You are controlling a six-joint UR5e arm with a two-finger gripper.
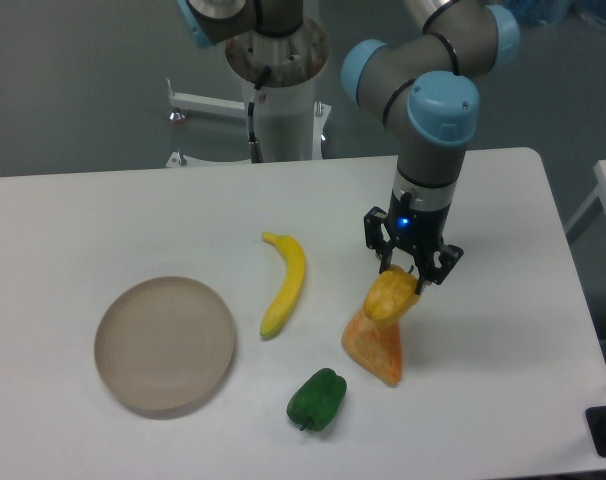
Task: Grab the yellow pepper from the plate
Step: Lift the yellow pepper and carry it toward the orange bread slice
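Small blocky yellow-orange pepper (390,298) | clamped at its top in two-finger hand (411,272), held above orange wedge (374,342), well clear of round tan plate (164,346) | judged light, stiff, smooth-skinned; hold across upper shoulders favoured.

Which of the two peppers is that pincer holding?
The yellow pepper, clamped in the pincer above the orange wedge. The green pepper lies alone on the table near the front edge.
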